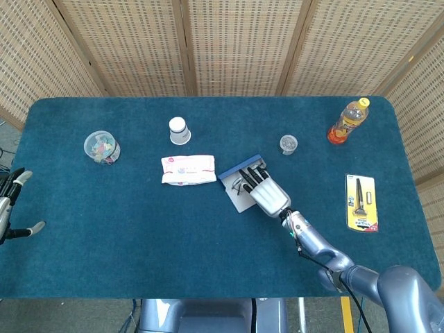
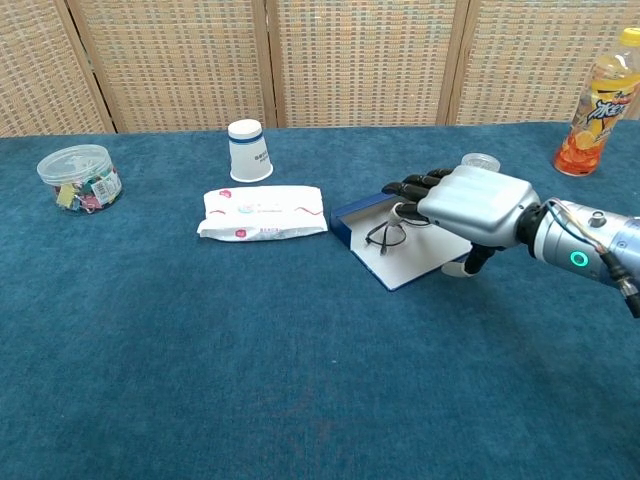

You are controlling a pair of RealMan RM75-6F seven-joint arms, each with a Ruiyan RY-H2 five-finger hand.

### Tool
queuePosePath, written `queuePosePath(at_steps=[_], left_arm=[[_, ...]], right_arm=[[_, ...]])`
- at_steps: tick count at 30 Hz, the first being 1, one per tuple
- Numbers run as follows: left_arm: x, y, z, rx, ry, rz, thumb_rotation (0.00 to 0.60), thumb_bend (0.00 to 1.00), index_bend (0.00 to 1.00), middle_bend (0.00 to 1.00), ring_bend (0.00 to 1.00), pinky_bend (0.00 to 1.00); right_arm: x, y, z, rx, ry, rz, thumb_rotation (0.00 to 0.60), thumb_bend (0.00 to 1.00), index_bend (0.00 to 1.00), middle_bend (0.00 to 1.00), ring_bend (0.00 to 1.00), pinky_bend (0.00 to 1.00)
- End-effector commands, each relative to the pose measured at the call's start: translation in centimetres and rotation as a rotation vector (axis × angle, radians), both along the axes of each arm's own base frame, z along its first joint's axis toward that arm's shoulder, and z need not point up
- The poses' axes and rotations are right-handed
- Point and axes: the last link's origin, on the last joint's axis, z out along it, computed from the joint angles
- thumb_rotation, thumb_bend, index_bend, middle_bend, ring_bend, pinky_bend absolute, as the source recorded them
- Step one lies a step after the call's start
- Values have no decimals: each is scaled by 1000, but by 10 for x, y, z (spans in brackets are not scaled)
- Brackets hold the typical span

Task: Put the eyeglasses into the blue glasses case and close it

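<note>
Chest view: our right hand (image 2: 470,205) lies flat, fingers spread, holding nothing, over eyeglasses (image 2: 385,234) in the open blue glasses case (image 2: 400,250); our left hand (image 1: 10,208), at the table's edge, fingers apart, empty.

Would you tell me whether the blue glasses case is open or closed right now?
Open: the blue glasses case lies flat with its pale inside showing, the eyeglasses resting on it under the right hand.
</note>
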Motion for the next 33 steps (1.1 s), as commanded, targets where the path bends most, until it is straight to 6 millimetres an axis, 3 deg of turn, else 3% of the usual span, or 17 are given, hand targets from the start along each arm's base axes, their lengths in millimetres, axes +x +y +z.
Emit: queuePosePath(at_steps=[1,24,33], left_arm=[[0,0,0,0,1,1,600,117,0,0,0,0],[0,1,-1,-4,3,4,600,118,0,0,0,0],[0,1,-1,-6,4,6,600,117,0,0,0,0]], right_arm=[[-3,1,-3,5,0,-4,600,337,201,0,0,133],[-4,-5,-15,-15,-8,-21,600,337,216,0,0,154],[-2,-8,-19,-41,-25,-32,600,461,237,0,0,172]])
